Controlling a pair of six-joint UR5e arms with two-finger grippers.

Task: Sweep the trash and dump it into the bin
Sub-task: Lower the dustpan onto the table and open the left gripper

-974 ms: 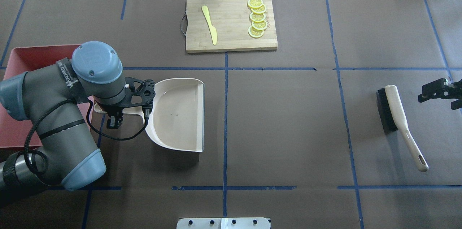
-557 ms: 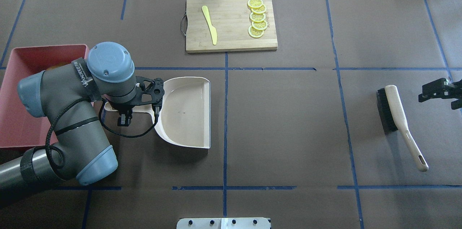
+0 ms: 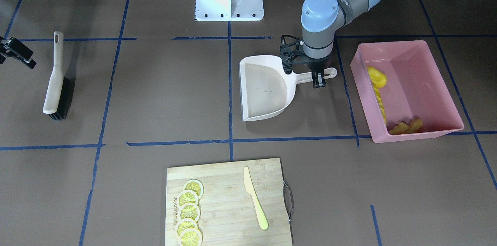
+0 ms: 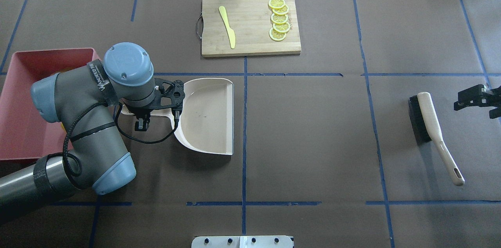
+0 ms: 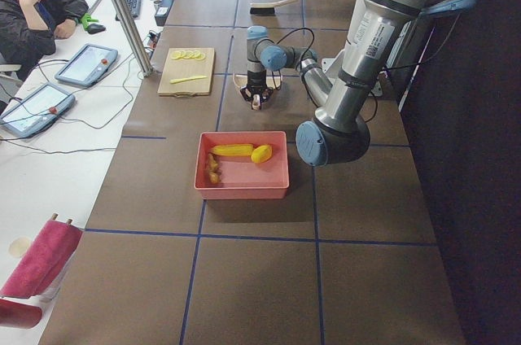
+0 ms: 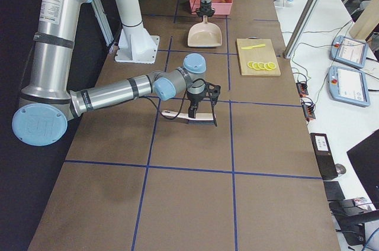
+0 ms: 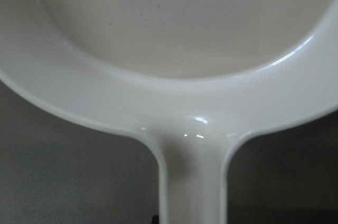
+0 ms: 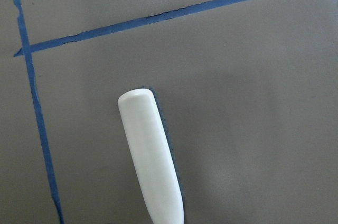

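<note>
The pink bin stands on my left side and holds the trash: a corn cob, a rounded yellow lump and a ginger root. In the overhead view my left arm hides part of the bin. My left gripper is shut on the handle of the empty beige dustpan, which sits level just beside the bin. The left wrist view shows the pan empty. My right gripper hovers over the head of the brush, apart from it. It is open.
A wooden cutting board with lemon slices and a yellow plastic knife lies at the far middle of the table. The brush lies flat at the far right. Blue tape lines cross the brown table cover.
My left arm has carried the dustpan to the right and slightly farther back, away from the bin, and squared it up. The right arm and the brush have not moved.
</note>
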